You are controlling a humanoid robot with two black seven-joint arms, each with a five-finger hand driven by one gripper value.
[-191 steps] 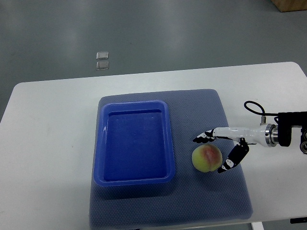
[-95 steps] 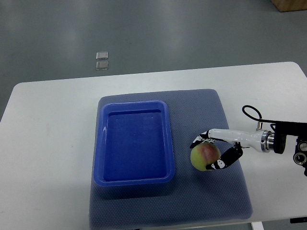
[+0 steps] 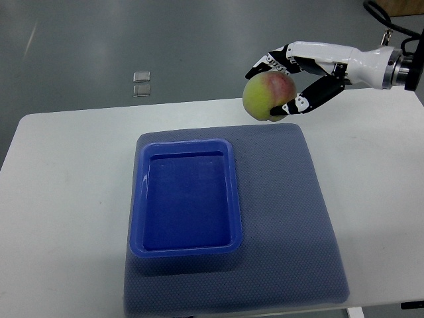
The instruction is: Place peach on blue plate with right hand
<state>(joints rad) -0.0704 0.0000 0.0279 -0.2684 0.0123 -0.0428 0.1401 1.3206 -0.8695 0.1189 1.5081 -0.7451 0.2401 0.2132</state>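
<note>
While its fingers clasp the round yellow-green, red-blushed peach at upper right, apparently clear of the mat, the right hand is up-right of the rectangular blue plastic plate.

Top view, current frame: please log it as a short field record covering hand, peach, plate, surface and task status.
active hand: right hand, arm entering from the right edge
left hand: not in view
peach: peach gripped in the fingers, lifted clear of the mat
plate: blue plate, nothing in it, lying on the mat
surface: grey mat on a white table
peach versus plate: up and to the right of the plate, not over it
task status: peach picked up, not yet placed
</note>
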